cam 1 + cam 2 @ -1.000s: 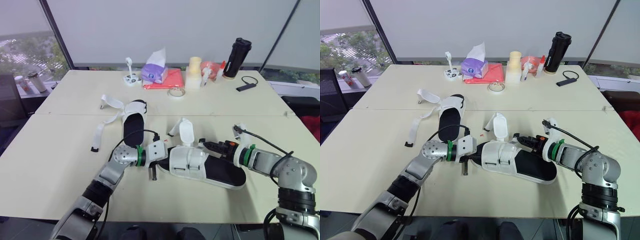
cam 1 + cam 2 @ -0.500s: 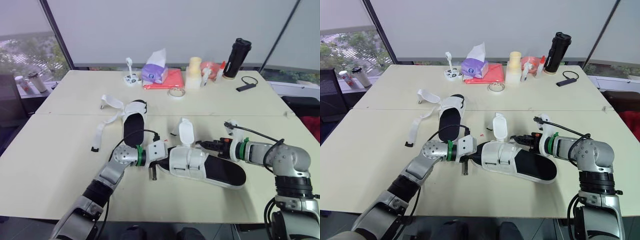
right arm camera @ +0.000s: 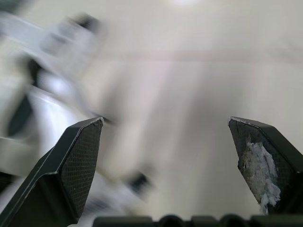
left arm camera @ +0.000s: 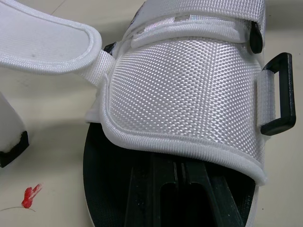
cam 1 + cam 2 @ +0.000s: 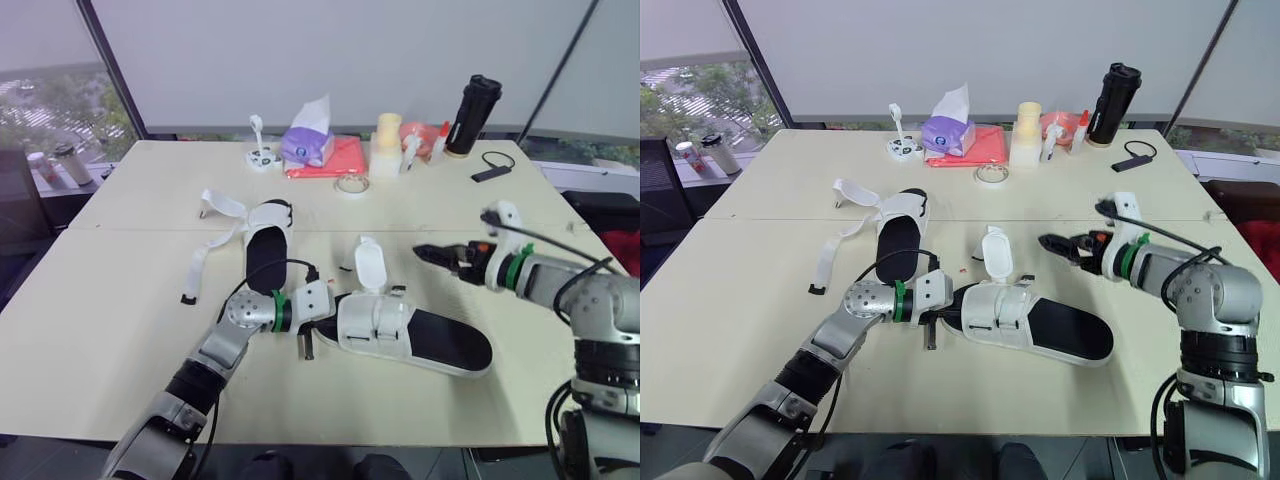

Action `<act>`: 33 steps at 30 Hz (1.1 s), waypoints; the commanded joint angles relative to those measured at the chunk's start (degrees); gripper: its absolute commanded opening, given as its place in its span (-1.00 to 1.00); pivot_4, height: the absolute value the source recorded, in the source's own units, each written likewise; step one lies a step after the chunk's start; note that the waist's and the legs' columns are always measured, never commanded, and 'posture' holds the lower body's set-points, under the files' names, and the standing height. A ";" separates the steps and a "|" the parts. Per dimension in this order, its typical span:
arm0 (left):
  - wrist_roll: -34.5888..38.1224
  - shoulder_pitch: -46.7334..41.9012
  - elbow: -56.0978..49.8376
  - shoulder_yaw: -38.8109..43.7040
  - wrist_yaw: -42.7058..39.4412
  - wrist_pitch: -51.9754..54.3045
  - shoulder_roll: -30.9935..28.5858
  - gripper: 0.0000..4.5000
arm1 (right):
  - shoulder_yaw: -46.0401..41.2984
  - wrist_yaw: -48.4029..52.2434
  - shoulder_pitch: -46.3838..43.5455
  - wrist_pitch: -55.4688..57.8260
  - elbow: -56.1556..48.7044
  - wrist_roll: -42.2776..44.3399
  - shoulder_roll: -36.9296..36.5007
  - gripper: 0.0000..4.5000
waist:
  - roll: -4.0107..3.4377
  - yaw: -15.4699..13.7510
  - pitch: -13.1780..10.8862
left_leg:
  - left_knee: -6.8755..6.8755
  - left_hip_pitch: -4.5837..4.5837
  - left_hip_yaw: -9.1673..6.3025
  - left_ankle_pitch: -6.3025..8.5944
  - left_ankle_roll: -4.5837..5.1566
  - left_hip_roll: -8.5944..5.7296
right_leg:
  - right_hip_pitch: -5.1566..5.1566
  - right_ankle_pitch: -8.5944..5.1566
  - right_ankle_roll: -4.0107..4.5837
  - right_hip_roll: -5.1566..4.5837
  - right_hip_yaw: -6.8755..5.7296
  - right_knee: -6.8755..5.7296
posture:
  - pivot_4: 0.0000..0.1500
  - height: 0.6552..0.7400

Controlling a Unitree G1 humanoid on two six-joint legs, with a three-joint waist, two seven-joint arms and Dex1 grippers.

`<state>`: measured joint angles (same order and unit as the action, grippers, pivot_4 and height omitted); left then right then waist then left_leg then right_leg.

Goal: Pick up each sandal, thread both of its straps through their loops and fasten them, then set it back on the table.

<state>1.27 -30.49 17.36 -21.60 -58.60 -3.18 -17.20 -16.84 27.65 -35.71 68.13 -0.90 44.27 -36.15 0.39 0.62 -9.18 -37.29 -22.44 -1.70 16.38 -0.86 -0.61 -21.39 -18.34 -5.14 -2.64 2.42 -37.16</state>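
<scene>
The near sandal (image 5: pixel 410 332), white upper on a black sole, lies on the table's front half with one strap (image 5: pixel 369 266) standing upright. My left gripper (image 5: pixel 322 325) is shut on its toe end; in the left wrist view its fingers (image 4: pixel 176 189) lie on the black insole under the white upper (image 4: pixel 189 90). My right gripper (image 5: pixel 425 252) hangs open above the table, to the right of the raised strap, with nothing between its fingertips (image 3: pixel 85 142). The second sandal (image 5: pixel 268 245) lies further back on the left, its loose straps (image 5: pixel 205 255) trailing leftward.
Along the back edge stand a purple tissue box (image 5: pixel 308 145), a red cloth (image 5: pixel 342 158), a tape roll (image 5: pixel 350 185), a cream container (image 5: pixel 388 145) and a black bottle (image 5: pixel 478 115). A small black device (image 5: pixel 490 172) lies at the back right.
My right gripper has opened, left the near sandal's strap and moved up and to the right. The strap now stands upright. The left gripper has not moved.
</scene>
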 commanded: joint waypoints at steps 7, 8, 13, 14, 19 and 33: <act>-2.50 1.11 3.48 -2.06 -1.20 2.02 -1.11 -1.00 | 8.09 8.31 -8.97 -1.98 8.04 -1.98 1.60 0.98 | 0.00 0.00 0.00 | 0.01 -0.05 0.02 0.00 0.00 0.00 | -0.03 0.00 0.00 -0.05 -0.01 0.07 | 1.00 1.00; -2.49 1.13 3.44 -2.03 -1.27 2.02 -1.18 -1.00 | 9.22 9.41 -9.82 -2.68 9.70 -2.92 1.46 0.98 | 0.00 0.02 0.00 | 0.03 -0.05 0.02 0.00 0.00 0.00 | -0.04 0.00 0.00 -0.05 -0.01 0.07 | 1.00 1.00; -2.80 1.22 3.34 -1.52 -0.05 1.93 -1.20 -1.00 | 11.47 13.14 -15.07 -2.05 20.04 -5.33 2.03 0.98 | 0.00 0.10 0.00 | 0.07 -0.05 0.02 0.00 0.00 0.00 | -0.07 0.00 0.01 -0.05 -0.01 0.06 | 1.00 1.00; -2.87 1.32 3.32 -1.32 0.42 1.86 -1.22 -1.00 | 10.85 13.31 -16.31 -0.27 21.81 -4.69 2.67 0.98 | 0.00 0.12 0.00 | 0.07 -0.05 0.02 0.00 0.00 0.00 | -0.07 0.00 0.01 -0.05 -0.01 0.06 | 1.00 1.00; -2.80 2.14 2.53 -1.02 1.36 2.08 -1.28 -1.00 | 7.14 11.17 -20.30 8.90 28.87 -3.06 5.40 0.98 | -0.01 0.10 0.00 | 0.10 -0.06 0.01 0.00 -0.01 0.00 | -0.09 0.00 0.02 -0.07 -0.01 0.06 | 1.00 1.00; -3.00 2.86 1.86 -1.00 3.23 2.28 -1.37 -1.00 | -8.31 2.54 -28.71 10.83 43.16 -2.63 13.63 0.98 | -0.07 0.14 0.01 | 0.16 -0.12 0.06 0.00 -0.04 0.00 | -0.19 0.00 0.03 -0.10 -0.01 0.04 | 1.00 1.00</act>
<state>1.26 -29.26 15.53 -21.48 -56.71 -3.16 -17.58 -22.46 31.48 -62.43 80.31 40.86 41.02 -22.89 0.33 0.76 -9.17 -37.12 -22.55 -1.64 16.37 -0.90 -0.61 -21.58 -18.34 -5.11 -2.74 2.41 -37.11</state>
